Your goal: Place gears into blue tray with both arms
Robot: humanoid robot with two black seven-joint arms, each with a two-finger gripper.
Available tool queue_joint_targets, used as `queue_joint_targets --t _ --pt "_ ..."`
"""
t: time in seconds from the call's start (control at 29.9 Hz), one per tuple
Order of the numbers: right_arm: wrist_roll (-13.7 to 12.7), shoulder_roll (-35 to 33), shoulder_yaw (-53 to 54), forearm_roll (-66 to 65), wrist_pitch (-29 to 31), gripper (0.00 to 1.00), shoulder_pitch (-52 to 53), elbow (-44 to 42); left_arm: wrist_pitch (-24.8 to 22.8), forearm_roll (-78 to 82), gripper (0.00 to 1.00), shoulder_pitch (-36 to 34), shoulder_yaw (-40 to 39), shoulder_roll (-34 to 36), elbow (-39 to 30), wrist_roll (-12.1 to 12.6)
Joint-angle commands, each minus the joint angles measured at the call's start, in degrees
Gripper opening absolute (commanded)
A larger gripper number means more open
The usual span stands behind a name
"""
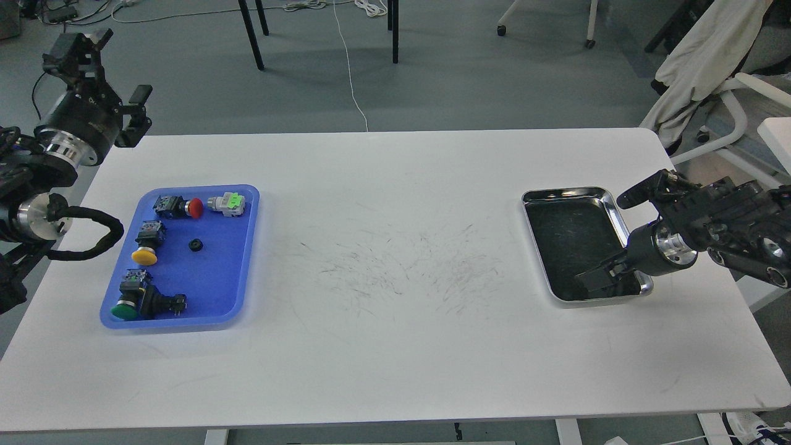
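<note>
White tabletop (395,346), scuffed with dark marks across its middle, fills most of the head view, with grey floor, dark furniture legs (250,31) and a white cable (349,68) behind it. At the left end sits the blue tray (238,259). One small black gear (196,245) lies near the tray's centre, apart from everything else in it. Around it are push-buttons: a red-capped one (179,207) and a green-and-grey one (227,204) along the far edge, a yellow-capped one (147,244) to the gear's left, and a green-capped one (139,300) in the near corner. The left gripper (108,68) is raised beyond the table's far left corner, well clear of the tray, its fingers spread apart and holding nothing. At the right end is a steel tray (571,194) with a black lining. The right gripper (596,275) reaches low over that tray's near right corner; its fingers merge with the dark lining, so I cannot tell whether they are open or closed. A chair (710,74) draped with pale cloth stands at far right.
</note>
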Motion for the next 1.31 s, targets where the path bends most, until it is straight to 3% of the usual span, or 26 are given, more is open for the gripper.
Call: queue_joint_targets --t 0.0,0.37,1.07,1.14,1.27 --pt "0.0 0.3 0.0 0.0 0.0 0.89 -0.1 0.0 0.0 0.0 1.0 0.2 -0.1 0.1 -0.1 0.0" --pt "0.0 0.5 -0.3 -0.1 -0.4 0.79 -0.3 -0.1 0.0 0.0 1.0 0.2 -0.1 0.4 -0.1 0.0" --pt "0.0 1.7 -0.5 -3.7 -2.0 0.44 -1.5 -3.5 0.0 0.1 1.0 0.9 -0.1 0.4 -0.1 0.0" --pt "0.0 1.8 -0.5 -4.0 -2.0 0.37 -1.5 -3.5 0.0 0.1 1.0 0.9 -0.1 0.4 -0.1 0.0" --pt "0.0 2.0 -0.5 -4.4 -2.1 0.35 -1.5 -3.6 0.0 0.1 1.0 1.0 -0.1 0.4 -0.1 0.0"
